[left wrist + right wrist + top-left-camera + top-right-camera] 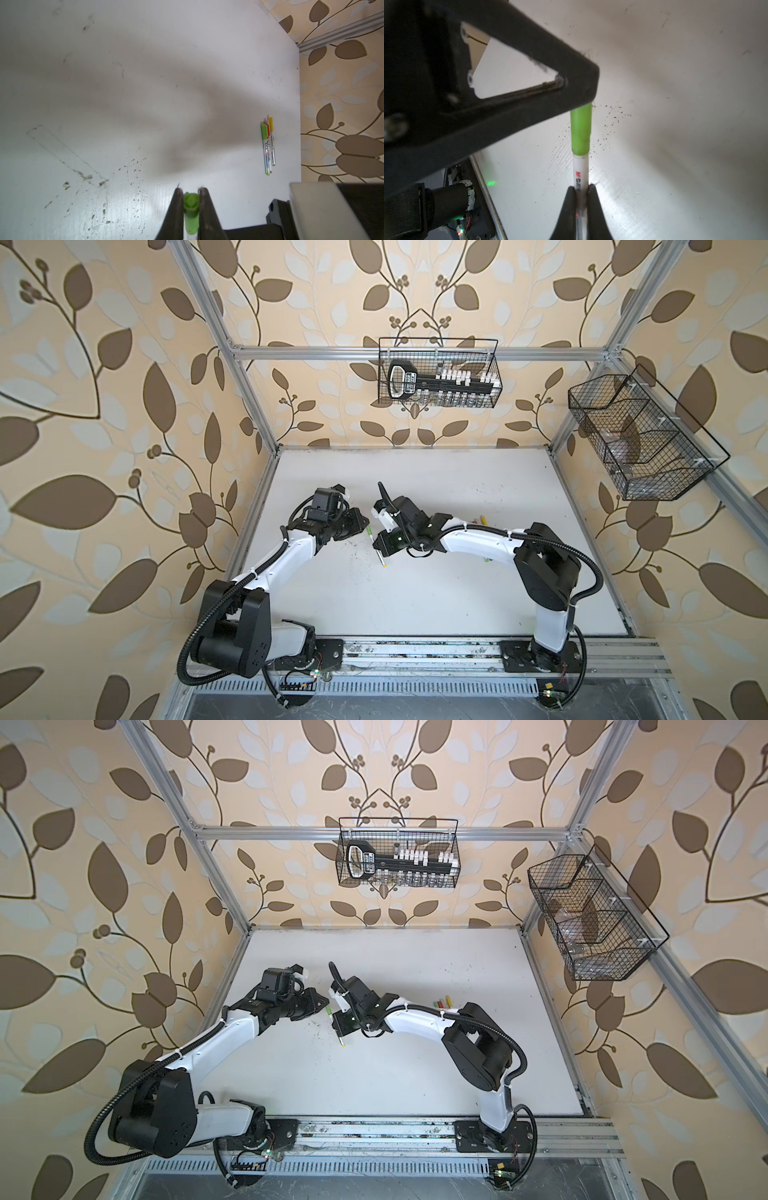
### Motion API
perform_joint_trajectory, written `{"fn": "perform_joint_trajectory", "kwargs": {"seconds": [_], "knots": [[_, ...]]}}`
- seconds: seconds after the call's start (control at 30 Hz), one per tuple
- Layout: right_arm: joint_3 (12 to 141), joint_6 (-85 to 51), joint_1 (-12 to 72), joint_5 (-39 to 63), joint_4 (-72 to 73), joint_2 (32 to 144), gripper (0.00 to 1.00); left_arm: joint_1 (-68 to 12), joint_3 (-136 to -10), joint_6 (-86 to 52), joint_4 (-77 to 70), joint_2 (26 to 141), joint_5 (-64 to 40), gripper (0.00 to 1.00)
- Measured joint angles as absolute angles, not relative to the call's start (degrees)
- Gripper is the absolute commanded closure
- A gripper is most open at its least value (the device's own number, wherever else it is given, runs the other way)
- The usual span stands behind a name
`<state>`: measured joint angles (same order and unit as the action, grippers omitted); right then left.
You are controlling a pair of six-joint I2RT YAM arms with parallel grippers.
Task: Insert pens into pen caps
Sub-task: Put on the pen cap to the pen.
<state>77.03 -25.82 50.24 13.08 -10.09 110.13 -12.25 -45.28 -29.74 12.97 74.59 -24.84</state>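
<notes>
Where top views hid detail, wrist views showed right gripper (581, 187) clamping pen (580, 172), left gripper (191, 190) straddling green cap (190, 204), pinch unclear.

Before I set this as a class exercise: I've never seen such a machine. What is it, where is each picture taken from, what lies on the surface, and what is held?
Two robot arms stand at a white table, each ending in a two-fingered claw. Both top views look down on everything; the other two pictures come from cameras on the arms' wrists. The right claw pinches a pen wearing a green cap. The left claw has its fingers either side of that cap; whether it grips is unclear. Three capped pens lie side by side on the table.
</notes>
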Motion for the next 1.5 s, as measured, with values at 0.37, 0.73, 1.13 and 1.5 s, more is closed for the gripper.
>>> {"fn": "perform_joint_trajectory", "kwargs": {"seconds": [0.37, 0.73, 1.13, 1.5], "knots": [[77.03, -24.95, 49.58, 13.32, -6.26, 110.04, 0.95, -13.76, -45.28, -30.13, 16.78, 73.89, -26.46, 0.92], [76.60, -25.52, 50.28, 13.54, -5.39, 110.00, 0.70, -13.85, -45.36, -29.56, 17.61, 72.31, -26.89, 1.00], [75.50, -26.30, 50.68, 13.37, -3.64, 110.00, 0.97, -13.23, -46.35, -29.87, 19.55, 71.37, -27.14, 0.46], [73.87, -25.23, 52.05, 13.82, -3.25, 107.55, 0.98, -9.26, -50.85, -29.39, 21.65, 69.04, -27.03, 0.50]]}}
